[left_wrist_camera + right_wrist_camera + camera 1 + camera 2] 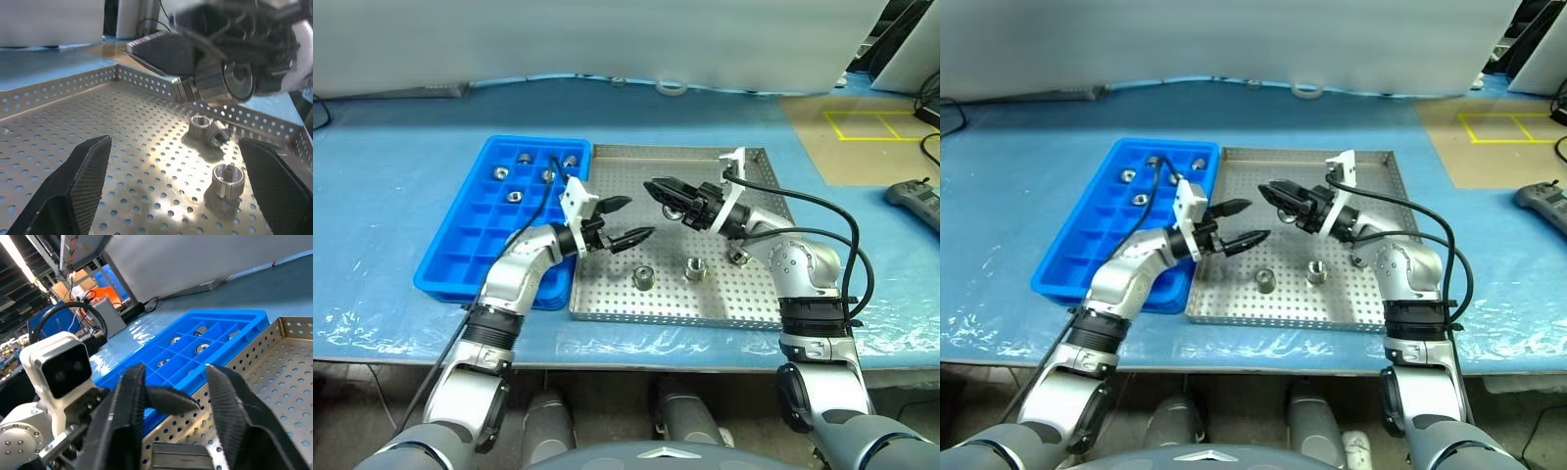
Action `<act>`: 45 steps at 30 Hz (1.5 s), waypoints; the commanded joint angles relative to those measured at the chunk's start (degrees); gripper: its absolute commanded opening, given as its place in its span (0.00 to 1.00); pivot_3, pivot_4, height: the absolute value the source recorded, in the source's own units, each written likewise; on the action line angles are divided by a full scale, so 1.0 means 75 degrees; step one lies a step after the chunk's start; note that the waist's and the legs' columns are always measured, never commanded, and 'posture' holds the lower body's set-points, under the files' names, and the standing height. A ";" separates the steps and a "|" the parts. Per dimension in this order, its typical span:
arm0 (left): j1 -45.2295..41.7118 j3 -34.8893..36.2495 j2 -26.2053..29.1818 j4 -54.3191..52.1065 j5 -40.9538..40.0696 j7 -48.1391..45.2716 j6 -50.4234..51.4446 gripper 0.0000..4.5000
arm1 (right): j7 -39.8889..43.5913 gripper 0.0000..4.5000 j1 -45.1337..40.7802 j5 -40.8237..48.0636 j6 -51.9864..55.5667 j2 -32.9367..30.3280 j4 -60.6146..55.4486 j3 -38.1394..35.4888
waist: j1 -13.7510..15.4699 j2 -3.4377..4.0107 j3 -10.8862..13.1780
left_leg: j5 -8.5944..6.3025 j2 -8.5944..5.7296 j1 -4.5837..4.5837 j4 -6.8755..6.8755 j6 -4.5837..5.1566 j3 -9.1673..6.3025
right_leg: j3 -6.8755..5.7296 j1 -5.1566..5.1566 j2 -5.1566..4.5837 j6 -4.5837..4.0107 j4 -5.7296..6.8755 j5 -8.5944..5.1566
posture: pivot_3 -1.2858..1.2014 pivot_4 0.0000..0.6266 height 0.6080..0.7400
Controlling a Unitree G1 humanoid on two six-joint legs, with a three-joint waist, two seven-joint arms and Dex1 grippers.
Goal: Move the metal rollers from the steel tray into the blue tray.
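You had both grippers held above the steel tray [744, 304], facing each other over its middle. The left gripper [625, 221] stood wide open with nothing between its fingers, just past the tray's left rim. The right gripper [664, 193] was pinched on a metal roller [208, 87], which sat between its fingers [161, 51] clear of the tray floor.

Three more rollers lay on the perforated floor: two toward the near edge, one [644, 277] beside another [695, 268], and a third [739, 257] closer to the right rim, partly hidden under your right arm.

The blue tray [460, 259] lay on the bench [391, 176] touching the steel tray's left rim. Five rollers [514, 195] already sat in compartments at its far end; the nearer compartments held none that you could see.
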 commanded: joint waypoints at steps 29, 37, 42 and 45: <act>0.2187 0.4882 0.0843 -0.3578 -0.1330 0.5113 -0.0437 1.00 | -0.0472 0.16 -0.3955 -0.3791 -0.5589 0.3550 0.6707 0.2180 | 0.0738 -0.0047 0.0017 | 0.0037 0.0040 -0.0197 0.0015 -0.0108 -0.0112 | -0.0163 -0.0126 0.0004 -0.0001 0.0033 0.0021 | 0.54 0.24 1.00; 0.2289 0.4600 0.0780 -0.3659 -0.1376 0.5218 -0.0458 1.00 | -0.0213 0.16 -0.3919 -0.3887 -0.5741 0.3619 0.6869 0.2092 | 0.0732 -0.0046 0.0018 | 0.0091 0.0051 -0.0182 0.0013 -0.0139 -0.0149 | -0.0191 -0.0126 0.0006 -0.0029 0.0111 0.0013 | 0.53 0.24 1.00; 0.2195 0.4479 0.0878 -0.3528 -0.1408 0.5153 -0.0399 1.00 | -0.0052 0.46 -0.3838 -0.3677 -0.5503 0.3624 0.6747 0.1912 | 0.0712 -0.0047 0.0018 | 0.0100 0.0051 -0.0179 0.0013 -0.0146 -0.0168 | -0.0205 -0.0127 0.0007 -0.0047 0.0133 0.0002 | 0.52 0.24 1.00; 0.2139 0.4400 0.0904 -0.3426 -0.1389 0.5125 -0.0399 1.00 | 0.0131 0.68 -0.3777 -0.3512 -0.5364 0.3629 0.6587 0.1782 | 0.0705 -0.0047 0.0018 | 0.0102 0.0051 -0.0181 0.0013 -0.0145 -0.0171 | -0.0208 -0.0126 0.0007 -0.0042 0.0133 0.0006 | 0.52 0.24 1.00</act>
